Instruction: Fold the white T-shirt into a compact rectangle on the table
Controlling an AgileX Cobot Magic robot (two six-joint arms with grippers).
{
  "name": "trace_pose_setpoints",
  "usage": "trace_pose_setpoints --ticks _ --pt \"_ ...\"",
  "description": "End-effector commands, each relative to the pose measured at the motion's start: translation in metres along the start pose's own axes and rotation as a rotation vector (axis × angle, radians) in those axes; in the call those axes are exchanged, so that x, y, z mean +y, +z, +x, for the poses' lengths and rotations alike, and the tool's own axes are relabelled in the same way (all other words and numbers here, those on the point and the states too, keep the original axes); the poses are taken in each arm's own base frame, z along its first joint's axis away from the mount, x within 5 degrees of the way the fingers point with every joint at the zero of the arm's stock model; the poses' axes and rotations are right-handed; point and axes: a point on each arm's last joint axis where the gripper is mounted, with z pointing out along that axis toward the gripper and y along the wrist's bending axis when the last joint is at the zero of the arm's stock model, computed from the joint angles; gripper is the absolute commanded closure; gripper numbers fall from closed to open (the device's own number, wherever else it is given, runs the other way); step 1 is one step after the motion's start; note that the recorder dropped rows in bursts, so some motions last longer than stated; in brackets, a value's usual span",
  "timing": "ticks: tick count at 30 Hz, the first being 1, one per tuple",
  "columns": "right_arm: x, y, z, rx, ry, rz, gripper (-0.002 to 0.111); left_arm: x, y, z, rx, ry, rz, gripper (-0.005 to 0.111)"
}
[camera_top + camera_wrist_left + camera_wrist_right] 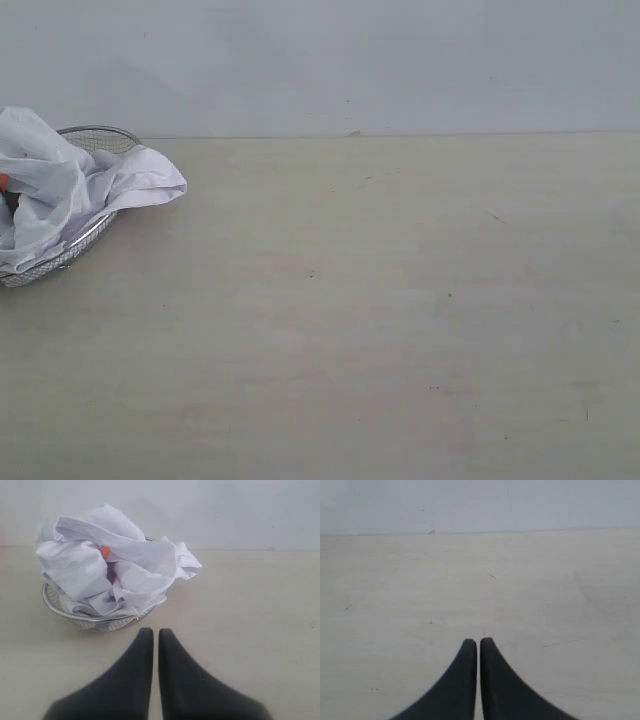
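Closest to the lens, the left gripper [155, 632] is being held clenched, its dark jaws pressed together with only a thin slit between them and nothing being grasped. The right gripper [478, 642] is being held in the same way, clenched on nothing, above bare table [400, 320]. The rear parts of both grippers are being cut off by the edges of the wrist views and are being blurred by closeness.

The shirt [100, 575] is being held in a wire-mesh basket [100, 622] just beyond the left gripper's tips, apart from them. In the exterior view the basket is being cropped by the left edge, so only part of it and of the shirt is being shown. The shirt is being seen as a crumpled white heap, piled above the rim, with one fold being draped over the rim toward the table's middle. A small orange tag [104, 551] is being exposed near the top of the heap. Any chest print is being hidden in the folds. Much of the basket's rim and inside is being covered by cloth. Dark specks are being shown scattered over the pale table, which is being bounded at the back by a plain wall [400, 60].
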Motion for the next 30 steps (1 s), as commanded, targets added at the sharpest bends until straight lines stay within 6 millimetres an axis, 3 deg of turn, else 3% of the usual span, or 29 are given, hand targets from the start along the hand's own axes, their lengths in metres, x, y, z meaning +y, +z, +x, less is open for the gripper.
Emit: trace_pose_setpoints --ticks 1,7,10,13,16,19,21,23,27,30 --pt "0.0 0.0 -0.001 -0.011 -0.005 0.001 0.108 0.002 0.0 -0.003 -0.043 0.021 -0.019 0.102" --pt "0.0 0.0 -0.001 -0.013 -0.005 0.001 0.108 0.005 0.0 -0.01 -0.116 0.086 -0.057 0.102" --pt "0.0 0.0 -0.001 -0.013 -0.005 0.001 0.108 0.008 -0.004 -0.026 -0.307 0.048 -0.097 0.102" --pt "0.0 0.0 -0.001 -0.012 -0.007 -0.007 0.108 0.009 -0.014 -0.049 -0.449 0.014 -0.116 0.102" --pt "0.001 0.0 -0.001 -0.012 -0.008 -0.011 0.108 0.006 -0.033 -0.087 -0.518 0.029 -0.101 0.102" --pt "0.001 0.0 -0.001 -0.012 -0.008 -0.011 0.108 0.004 -0.033 -0.123 -0.465 0.065 -0.091 0.102" --pt "0.001 0.0 -0.001 -0.012 -0.008 -0.011 0.108 0.002 -0.014 -0.151 -0.314 0.14 -0.073 0.102" --pt "0.001 0.0 -0.001 -0.012 -0.008 -0.011 0.108 0.003 0.008 -0.16 -0.183 0.146 -0.05 0.102" --pt "0.001 0.0 -0.001 -0.012 -0.008 -0.011 0.108 0.007 0.041 -0.159 -0.097 0.136 -0.06 0.102" --pt "0.001 -0.001 -0.006 -0.066 -0.008 -0.011 0.108 0.009 0.048 -0.159 -0.086 0.134 -0.065 0.102"
